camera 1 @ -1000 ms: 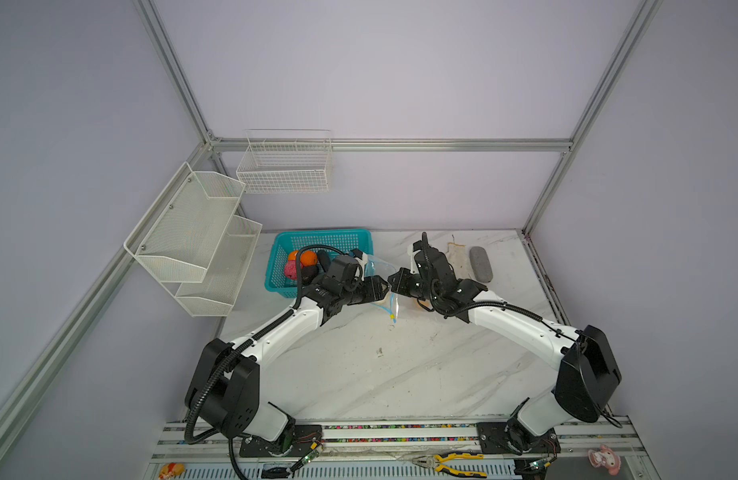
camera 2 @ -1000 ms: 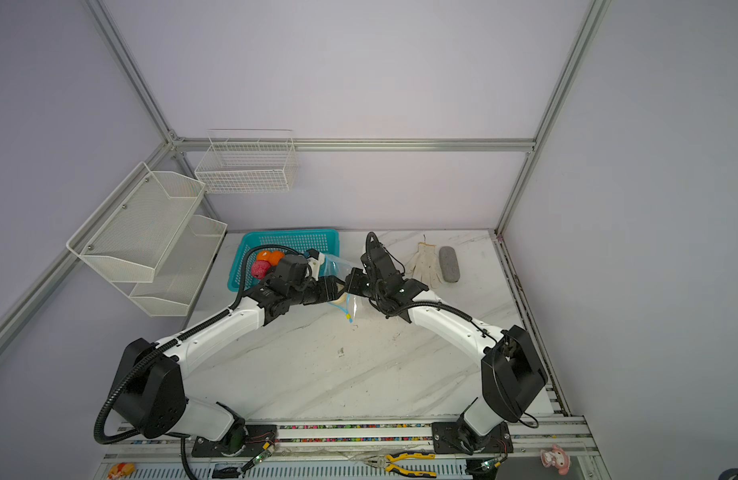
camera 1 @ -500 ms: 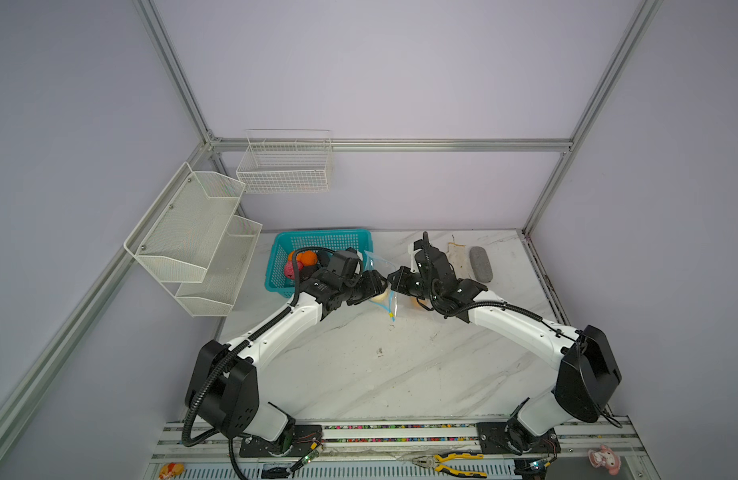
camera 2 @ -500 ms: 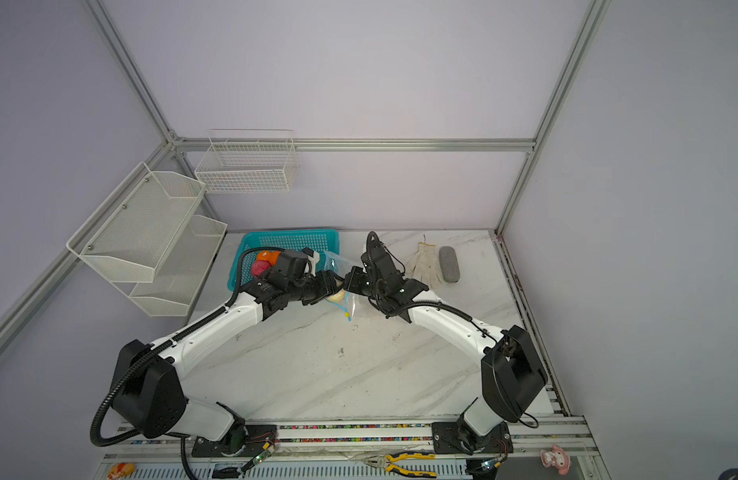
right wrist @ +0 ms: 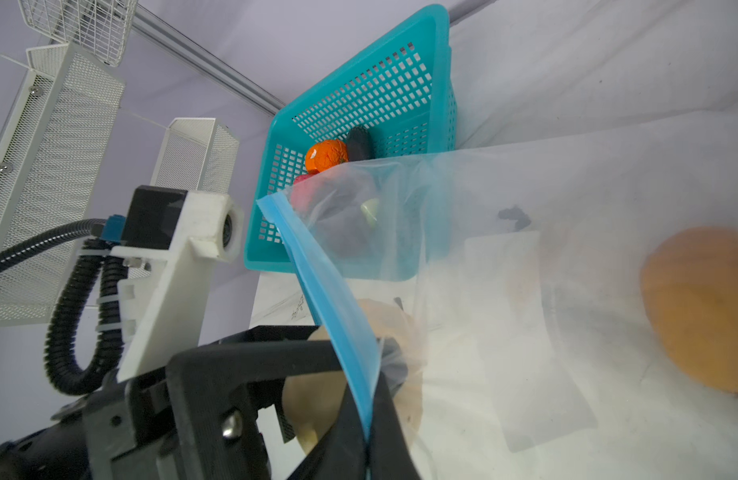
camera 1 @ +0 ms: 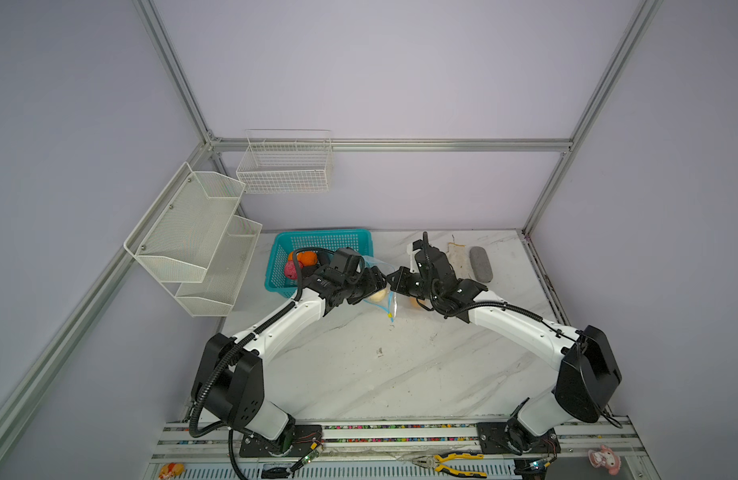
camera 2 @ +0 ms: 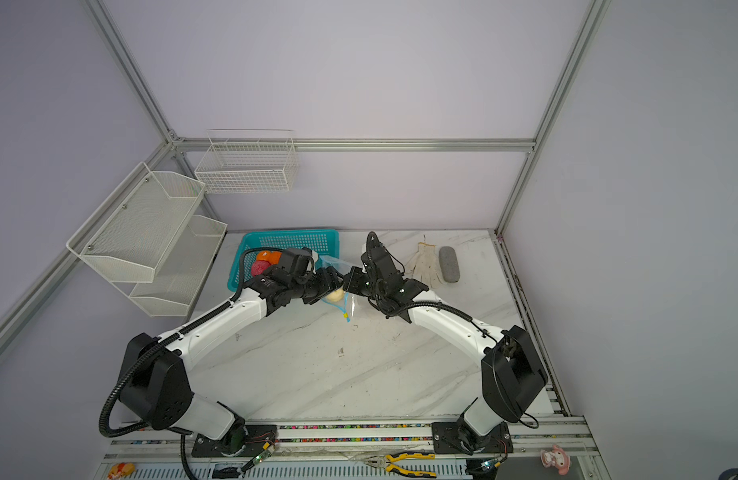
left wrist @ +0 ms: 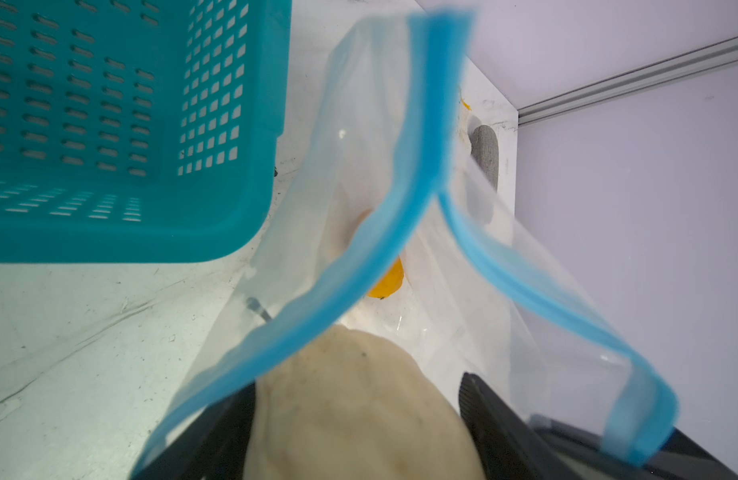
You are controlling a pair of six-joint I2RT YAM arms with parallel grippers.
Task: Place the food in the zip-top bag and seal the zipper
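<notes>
Between lilac walls [camera 1: 380, 75] lies a white marbled tabletop [camera 1: 359, 374].

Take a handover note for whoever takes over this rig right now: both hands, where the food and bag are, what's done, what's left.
Left hand: at the mouth of the zip-top bag, cream ball between its fingers; gripped or released, unclear.
Right hand: shut on the zipper, holding the mouth open.
Done: one yellow ball lies in the bag.
To do: orange ball, pink ball and eggplant wait in the teal basket; zipper unsealed.
</notes>
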